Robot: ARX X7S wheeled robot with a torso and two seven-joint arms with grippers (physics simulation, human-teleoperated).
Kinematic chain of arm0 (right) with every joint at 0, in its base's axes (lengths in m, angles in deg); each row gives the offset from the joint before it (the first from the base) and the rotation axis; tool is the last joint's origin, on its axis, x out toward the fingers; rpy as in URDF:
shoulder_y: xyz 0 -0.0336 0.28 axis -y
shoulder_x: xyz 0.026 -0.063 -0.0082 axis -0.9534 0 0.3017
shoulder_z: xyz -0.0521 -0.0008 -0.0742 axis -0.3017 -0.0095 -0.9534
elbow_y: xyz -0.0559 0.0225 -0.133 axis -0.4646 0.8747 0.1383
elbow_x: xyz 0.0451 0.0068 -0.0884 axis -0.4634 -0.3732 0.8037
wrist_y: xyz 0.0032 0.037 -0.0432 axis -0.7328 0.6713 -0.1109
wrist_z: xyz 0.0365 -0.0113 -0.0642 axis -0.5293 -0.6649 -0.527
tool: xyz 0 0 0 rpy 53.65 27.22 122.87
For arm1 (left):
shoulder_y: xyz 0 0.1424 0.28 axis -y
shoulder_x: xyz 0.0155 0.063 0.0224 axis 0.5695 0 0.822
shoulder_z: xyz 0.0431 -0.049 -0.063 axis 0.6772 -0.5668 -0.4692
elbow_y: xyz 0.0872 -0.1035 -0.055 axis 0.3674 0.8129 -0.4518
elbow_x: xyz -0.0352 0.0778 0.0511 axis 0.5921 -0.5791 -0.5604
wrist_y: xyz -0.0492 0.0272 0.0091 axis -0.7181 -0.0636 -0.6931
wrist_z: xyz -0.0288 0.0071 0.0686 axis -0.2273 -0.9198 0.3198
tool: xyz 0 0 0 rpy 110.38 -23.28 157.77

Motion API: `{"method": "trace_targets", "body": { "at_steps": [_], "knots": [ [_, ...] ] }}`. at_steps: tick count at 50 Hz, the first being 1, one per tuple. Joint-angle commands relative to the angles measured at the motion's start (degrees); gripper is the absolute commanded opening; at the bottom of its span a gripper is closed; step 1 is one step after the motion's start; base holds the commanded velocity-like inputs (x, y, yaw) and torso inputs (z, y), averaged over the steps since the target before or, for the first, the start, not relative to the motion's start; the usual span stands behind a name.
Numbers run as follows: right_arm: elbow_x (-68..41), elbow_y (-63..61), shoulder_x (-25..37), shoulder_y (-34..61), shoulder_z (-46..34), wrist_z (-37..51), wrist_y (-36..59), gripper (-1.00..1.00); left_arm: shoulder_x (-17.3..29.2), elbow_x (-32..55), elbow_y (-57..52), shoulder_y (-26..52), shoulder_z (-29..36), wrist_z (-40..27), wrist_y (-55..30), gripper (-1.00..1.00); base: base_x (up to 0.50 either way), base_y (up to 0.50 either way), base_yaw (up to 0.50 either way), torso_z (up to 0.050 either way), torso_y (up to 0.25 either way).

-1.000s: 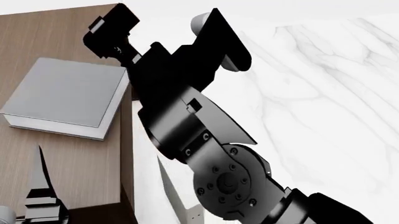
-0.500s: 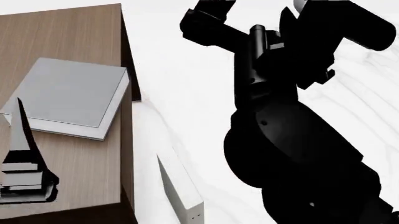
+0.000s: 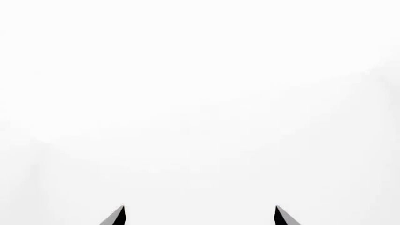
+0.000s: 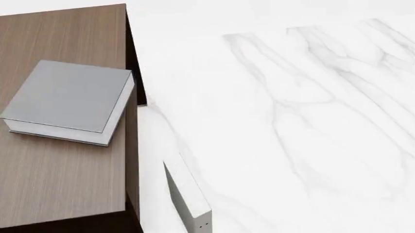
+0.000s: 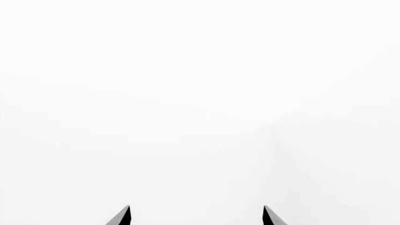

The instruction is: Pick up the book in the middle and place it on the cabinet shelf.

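Both our grippers have their fingers spread apart and hold nothing. On the left wrist view we see only the two dark tips of the left gripper (image 3: pixel 199 214) against blank white; the right wrist view shows the same for the right gripper (image 5: pixel 196 214), its two tips well apart with plain white beyond. Neither arm shows in our head view.

Nearest to us in the head view, a whitish book (image 4: pixel 186 196) stands on edge on the white marbled surface (image 4: pixel 311 126), just beside the cabinet's near right corner, with small dots on the end that faces us.

Beside it we see the cabinet (image 4: pixel 61 184), its flat wood-grain top lighter brown and its right side dark brown. The bare part of the top lies toward its near edge.

Farther back on that top lies the book (image 4: pixel 68 94), flat, grey cover up, white page edges showing along its near and right sides. It is turned a little askew to the cabinet's edges, and its far right corner reaches the right edge of the top; whether it overhangs we cannot tell. Beyond it the top runs on bare to the far edge.
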Motion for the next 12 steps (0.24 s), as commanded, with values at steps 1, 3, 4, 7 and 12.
{"method": "trace_targets", "body": {
  "at_steps": [1, 3, 4, 7, 12],
  "knots": [
    [1.58, -0.65, 0.6, 10.98, 3.03, -2.61, 8.43, 1.0, -4.06, -1.09, 10.84, 20.47, 1.88, 9.62, 1.73, 1.0, 0.0, 0.0, 0.0, 0.0, 0.0],
    [1.68, -0.59, 0.54, 11.0, 3.09, -2.82, 8.74, 1.0, -4.39, -1.28, 11.19, 20.91, 2.11, 10.08, 1.85, 1.0, 0.0, 0.0, 0.0, 0.0, 0.0],
    [1.62, -0.5, 0.51, 11.08, 3.22, -2.85, 8.89, 1.0, -4.54, -1.43, 11.34, 21.31, 2.33, 10.36, 1.83, 1.0, 0.0, 0.0, 0.0, 0.0, 0.0],
    [1.57, -0.3, 0.23, 11.39, 3.59, -2.91, 9.31, 1.0, -4.62, -1.76, 11.7, 21.6, 2.4, 10.91, 2.08, 1.0, 0.0, 0.0, 0.0, 0.0, 0.0],
    [1.08, -0.75, 0.51, 10.48, 4.29, -2.5, 9.05, 1.0, -4.61, -2.51, 12.1, 21.05, 2.64, 11.48, 2.8, 1.0, 0.0, 0.0, 0.0, 0.0, 0.0]
  ]
}}
